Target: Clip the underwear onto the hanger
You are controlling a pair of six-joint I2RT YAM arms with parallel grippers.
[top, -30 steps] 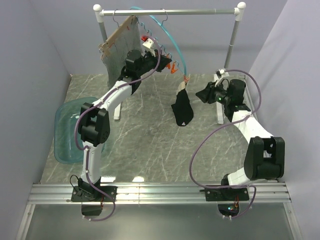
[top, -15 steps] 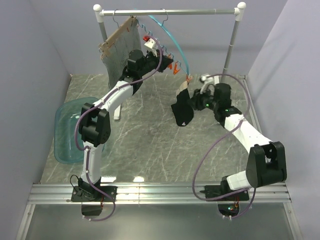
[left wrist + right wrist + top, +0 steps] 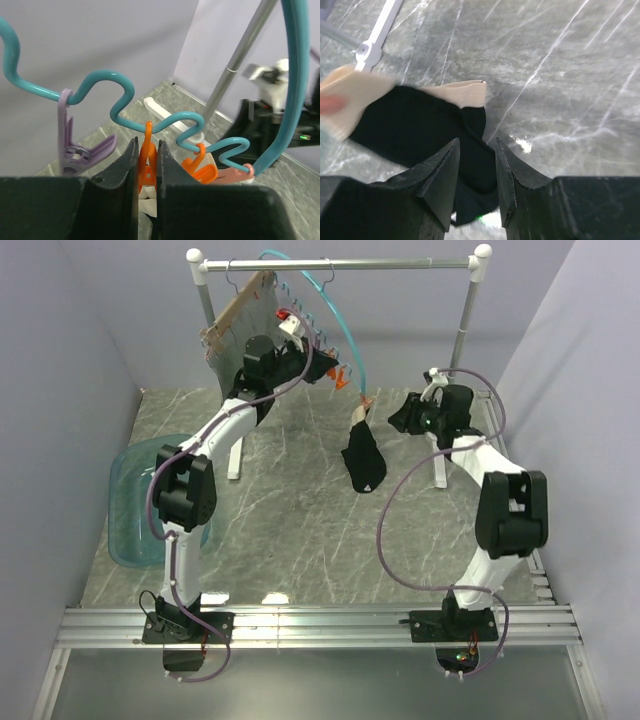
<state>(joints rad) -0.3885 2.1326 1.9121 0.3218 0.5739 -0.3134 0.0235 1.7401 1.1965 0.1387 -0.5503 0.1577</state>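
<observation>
The hanger (image 3: 338, 318) is hung from the rail (image 3: 400, 262), up against the left tool (image 3: 147, 150). Its wavy teal bar is seen just above and beyond the fingertips. An orange clip (image 3: 148, 131) hanging from that bar is gripped between the left tool's jaws, which are pressed against it from both sides. A purple clip (image 3: 67, 137) is hung on the bar to the left of the tool, apart from it. A second orange clip (image 3: 201, 169) is hung just to the tool's right, and a pink clip (image 3: 236, 175) is found farther right, where the bar meets the hoop's outer curve.

The underwear (image 3: 364, 458) is held by its pale waistband at the hoop's low end, and it is hung there above the desk (image 3: 300, 530). It is located to the right of the left tool and lower, well apart from it.

The right tool (image 3: 477, 150) is pointed at the underwear, which is seen beyond its fingertips. From above, a gap is shown between the two. The jaws are set narrowly apart and nothing is held between the fingers (image 3: 442, 170). Through the gap, black fabric and a strip of waistband are seen, with the desk behind them.
</observation>
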